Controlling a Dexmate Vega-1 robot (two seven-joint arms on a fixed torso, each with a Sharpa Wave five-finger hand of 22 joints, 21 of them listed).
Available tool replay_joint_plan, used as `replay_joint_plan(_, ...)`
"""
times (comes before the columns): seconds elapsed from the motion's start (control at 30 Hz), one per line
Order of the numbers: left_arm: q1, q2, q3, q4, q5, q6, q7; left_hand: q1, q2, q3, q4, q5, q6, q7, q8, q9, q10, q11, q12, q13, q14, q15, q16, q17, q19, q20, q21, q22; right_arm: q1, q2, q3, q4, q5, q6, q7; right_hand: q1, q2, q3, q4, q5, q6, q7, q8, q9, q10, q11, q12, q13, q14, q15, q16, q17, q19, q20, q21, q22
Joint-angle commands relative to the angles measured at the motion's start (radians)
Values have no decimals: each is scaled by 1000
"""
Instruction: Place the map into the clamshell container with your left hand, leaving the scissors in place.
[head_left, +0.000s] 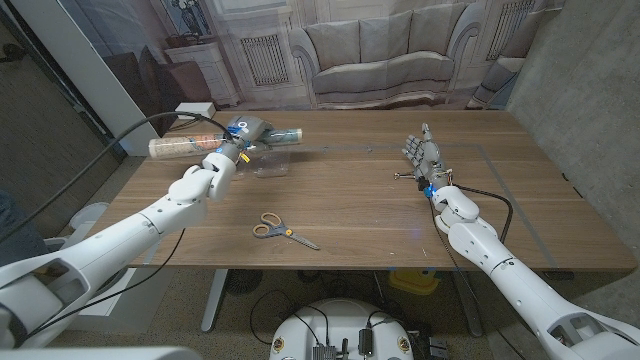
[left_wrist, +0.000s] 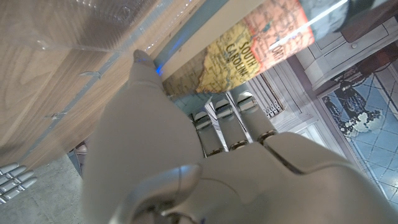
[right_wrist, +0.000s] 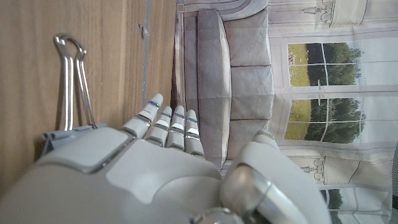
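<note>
My left hand (head_left: 234, 141) grips the map (head_left: 180, 146), a long rolled tube held roughly level above the table's far left. In the left wrist view the map (left_wrist: 249, 50) shows printed yellow and red areas with lettering, and my left hand (left_wrist: 186, 155) has its fingers wrapped round it. The clear clamshell container (head_left: 266, 163) lies on the table just under and right of that hand; its plastic rim (left_wrist: 93, 31) shows close by the map. The scissors (head_left: 283, 232), with yellow and grey handles, lie nearer the front edge. My right hand (head_left: 424, 155) stands at the right, fingers straight, holding nothing.
A metal binder clip (right_wrist: 71, 81) lies on the table beside my right hand (right_wrist: 155, 162). Black cables run along both arms. The wooden table (head_left: 360, 215) stretches bare between the scissors and my right hand. A backdrop with a printed sofa hangs behind the table.
</note>
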Motion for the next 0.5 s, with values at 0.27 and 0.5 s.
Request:
replay_joint_plan(0.27,-30,-22,34,61,-6,-27,6,2,-1,0,7,-4,12,-10,-5,3,-3,-2,-13,5,2,-123,-5,5,-14,-47,6,2,4,4,-5,7,3,-14,-7,7,4,4,-4,0,2,2,-2,5,4,-2,0,5,6,2,0,3,7,0,-3,4)
replay_joint_plan(0.5,-41,-34,45,84,-13,-31,8,3,-3,1,9,-6,4,-13,-10,3,-9,-4,-18,6,-11,-121,-12,6,-29,-43,3,2,9,10,-6,17,4,-10,-4,7,5,4,-5,0,3,1,-2,5,5,0,1,5,6,2,0,3,7,0,-4,4)
